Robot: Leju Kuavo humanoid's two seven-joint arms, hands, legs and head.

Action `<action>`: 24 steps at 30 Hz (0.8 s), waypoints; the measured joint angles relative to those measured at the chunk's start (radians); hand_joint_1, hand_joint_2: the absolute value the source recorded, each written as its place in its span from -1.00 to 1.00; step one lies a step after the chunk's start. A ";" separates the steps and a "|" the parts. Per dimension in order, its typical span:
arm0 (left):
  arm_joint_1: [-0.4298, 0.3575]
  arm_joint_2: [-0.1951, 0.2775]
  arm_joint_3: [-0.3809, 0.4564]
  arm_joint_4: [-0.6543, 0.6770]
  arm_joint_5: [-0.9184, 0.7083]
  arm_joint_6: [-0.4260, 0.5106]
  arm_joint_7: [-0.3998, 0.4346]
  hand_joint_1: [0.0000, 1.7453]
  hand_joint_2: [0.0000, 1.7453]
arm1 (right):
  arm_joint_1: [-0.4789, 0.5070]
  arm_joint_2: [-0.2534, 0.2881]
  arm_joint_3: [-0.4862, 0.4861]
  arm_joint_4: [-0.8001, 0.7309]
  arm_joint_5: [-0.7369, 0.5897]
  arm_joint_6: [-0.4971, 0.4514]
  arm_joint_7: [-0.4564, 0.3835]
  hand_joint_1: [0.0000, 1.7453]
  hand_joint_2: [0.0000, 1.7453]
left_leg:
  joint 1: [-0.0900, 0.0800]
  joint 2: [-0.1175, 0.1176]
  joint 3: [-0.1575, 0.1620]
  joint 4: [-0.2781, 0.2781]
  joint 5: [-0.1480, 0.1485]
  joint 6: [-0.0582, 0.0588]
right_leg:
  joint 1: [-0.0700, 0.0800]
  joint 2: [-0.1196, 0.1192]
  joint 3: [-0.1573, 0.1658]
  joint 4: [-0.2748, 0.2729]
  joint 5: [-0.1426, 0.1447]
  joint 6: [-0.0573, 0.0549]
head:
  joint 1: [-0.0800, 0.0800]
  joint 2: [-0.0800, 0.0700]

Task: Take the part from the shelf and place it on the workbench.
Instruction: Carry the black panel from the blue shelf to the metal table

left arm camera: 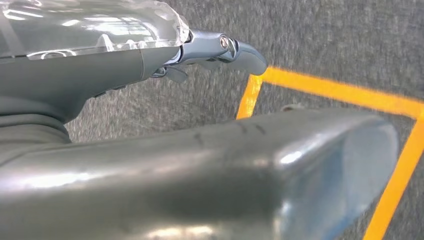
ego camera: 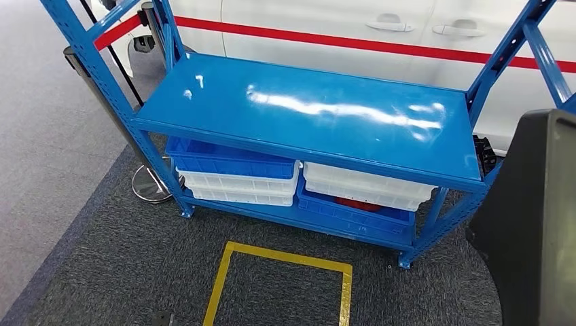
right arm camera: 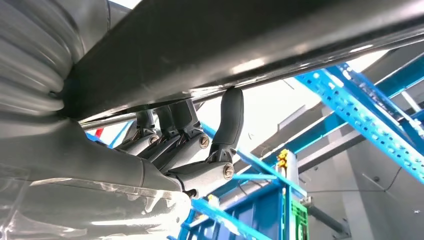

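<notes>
A large black part (ego camera: 536, 224) stands at the right edge of the head view, beside the right end of the blue shelf (ego camera: 306, 109). In the right wrist view my right hand (right arm camera: 185, 145) holds this dark part (right arm camera: 250, 35), its fingers (right arm camera: 231, 120) curled up against its underside. My left hand (left arm camera: 150, 165) hangs over the grey carpet with its fingers (left arm camera: 240, 52) stretched out and nothing in it. The shelf's top board is bare and glossy.
The lower shelf carries stacked blue (ego camera: 231, 159) and white bins (ego camera: 367, 187), with something red (ego camera: 356, 203) in one. A yellow tape square (ego camera: 231, 272) marks the carpet before the shelf. A white car (ego camera: 326, 27) stands behind it, and a stanchion base (ego camera: 151, 185) sits at its left.
</notes>
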 joint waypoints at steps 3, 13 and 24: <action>0.002 0.000 0.010 0.000 0.010 0.002 -0.005 -1.00 -1.00 | 0.010 -0.012 -0.024 0.022 -0.033 0.011 -0.001 1.00 1.00 | -0.002 0.001 -0.014 0.007 0.005 0.002 | -0.004 0.001 -0.075 0.164 -0.062 0.008 | 0.000 0.000; 0.001 0.002 0.024 0.000 0.013 0.017 -0.017 -1.00 -1.00 | 0.018 -0.020 -0.036 0.059 -0.050 0.021 -0.016 1.00 1.00 | -0.006 -0.002 -0.044 0.061 -0.018 -0.038 | -0.011 0.004 0.056 -0.108 0.069 -0.024 | 0.000 0.000; 0.001 0.006 0.025 0.000 0.010 0.046 -0.026 -1.00 -1.00 | 0.009 -0.021 -0.014 0.086 -0.084 0.062 -0.020 1.00 1.00 | -0.006 -0.005 -0.016 0.056 -0.025 -0.030 | -0.005 0.003 0.050 -0.108 0.078 -0.028 | 0.000 0.000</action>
